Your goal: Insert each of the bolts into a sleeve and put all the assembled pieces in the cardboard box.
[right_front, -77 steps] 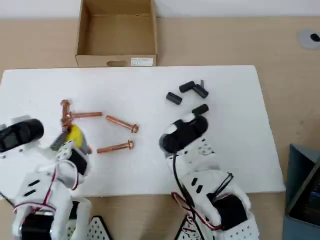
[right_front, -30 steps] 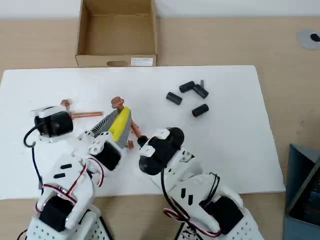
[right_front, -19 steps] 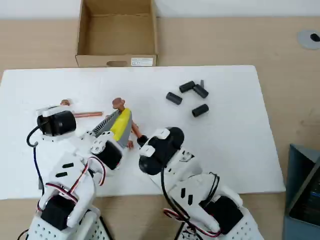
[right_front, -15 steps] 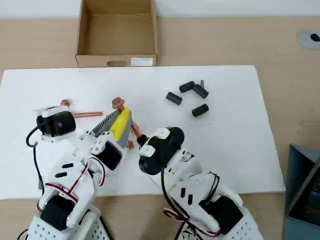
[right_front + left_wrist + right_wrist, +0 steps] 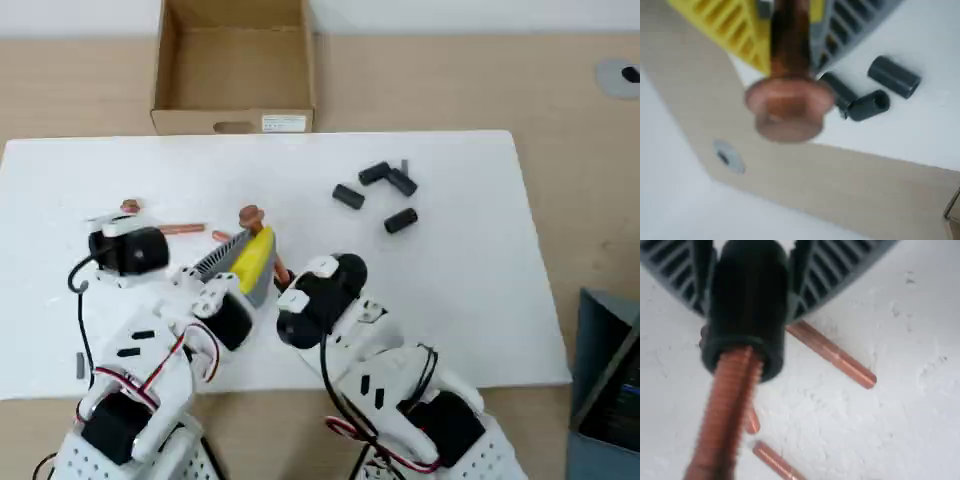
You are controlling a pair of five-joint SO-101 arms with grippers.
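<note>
My left gripper (image 5: 250,243) is shut on a copper bolt (image 5: 262,240), its yellow and grey fingers (image 5: 730,30) clamping the shaft just behind the round head (image 5: 789,107). My right gripper (image 5: 747,265) is shut on a black sleeve (image 5: 747,305) held above the white mat. The bolt's threaded shaft (image 5: 722,415) meets the sleeve's open end and appears to enter it. In the high view the two grippers touch at mid-mat, with the right gripper (image 5: 284,287) just under the bolt's tip. The cardboard box (image 5: 200,121) stands behind the mat.
Several loose black sleeves (image 5: 374,173) lie on the white mat (image 5: 470,300) at back right. Loose copper bolts (image 5: 180,229) lie at the left, also seen under the sleeve as bolts (image 5: 832,356). A grey bin (image 5: 605,380) stands at the right edge.
Both arms left the piles, each carrying its piece, and met at mid-mat. In the last half second my left gripper shifted right, pushing the bolt against the sleeve.
</note>
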